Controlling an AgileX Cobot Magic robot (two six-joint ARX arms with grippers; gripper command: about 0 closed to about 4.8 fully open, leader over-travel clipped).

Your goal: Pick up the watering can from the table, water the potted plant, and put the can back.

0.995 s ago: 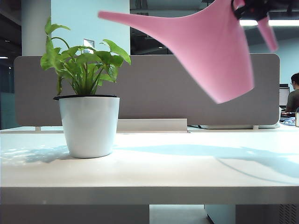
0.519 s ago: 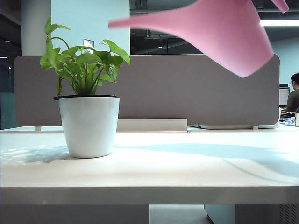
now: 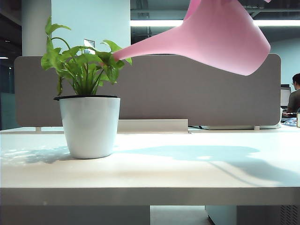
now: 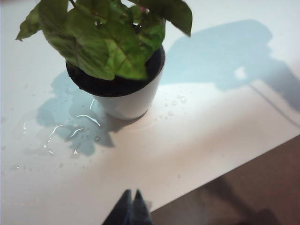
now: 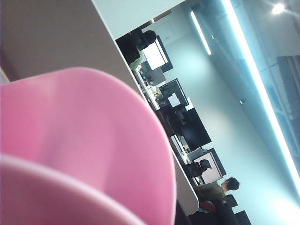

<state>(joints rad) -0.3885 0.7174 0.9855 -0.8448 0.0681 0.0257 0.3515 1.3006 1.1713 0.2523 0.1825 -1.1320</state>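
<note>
Watering can (image 3: 220,40) hangs tilted above table (image 3: 187,173), long spout slanting down-left, tip at potted plant (image 3: 86,101) leaves; no readable writing. Left gripper (image 4: 130,206) hovers closed near the pot. Right gripper out of frame, holding the watering can.

Exterior camera sits low at table (image 3: 150,173) edge (level), sharing the potted plant (image 3: 86,112) with the downward-looking left wrist.

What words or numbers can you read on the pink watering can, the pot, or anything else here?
No readable text in any view.
The watering can is plain pink; the potted plant has a plain white pot.
A small sign on the pillar behind the plant is too small to read.
The office screens in the right wrist view are too blurred to read.
</note>
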